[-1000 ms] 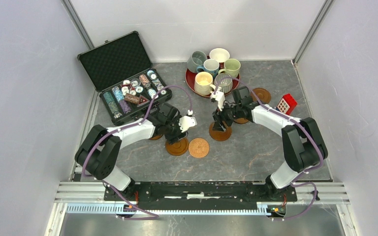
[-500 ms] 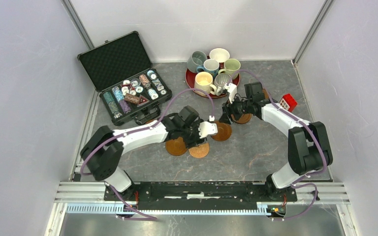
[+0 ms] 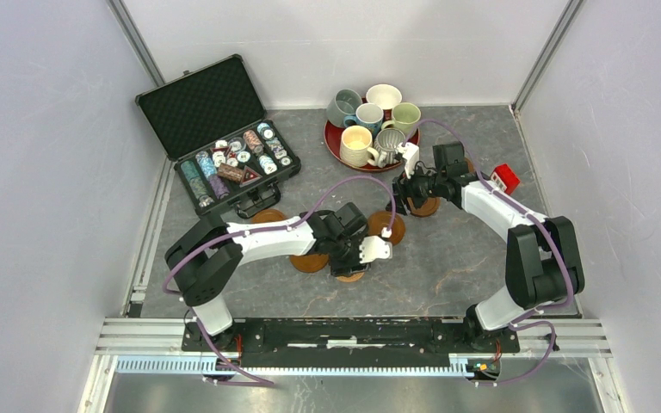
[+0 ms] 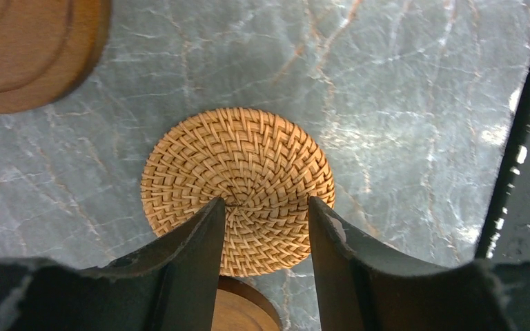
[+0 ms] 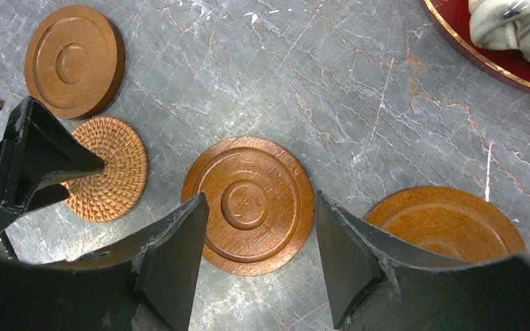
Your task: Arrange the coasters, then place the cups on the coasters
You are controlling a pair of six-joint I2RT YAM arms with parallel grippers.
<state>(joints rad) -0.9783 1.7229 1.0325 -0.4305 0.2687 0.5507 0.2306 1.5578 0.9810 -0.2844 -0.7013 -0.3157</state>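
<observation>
The woven coaster (image 4: 238,189) lies flat on the bench (image 4: 400,103) directly beneath the left hand (image 4: 266,202), whose fingers stand spread and pinch nothing. It looks light, stiff and rough, so it is probably best taken across opposite rim edges. Being round, it has no long axis. The right hand (image 5: 260,200), likewise spread, hovers over a wooden coaster (image 5: 248,205), which is probably harder and smoother.

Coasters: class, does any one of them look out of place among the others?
Yes. One woven wicker coaster lies beneath the left gripper; the others in view are smooth turned wooden discs. Nothing looks spilled or broken.
</observation>
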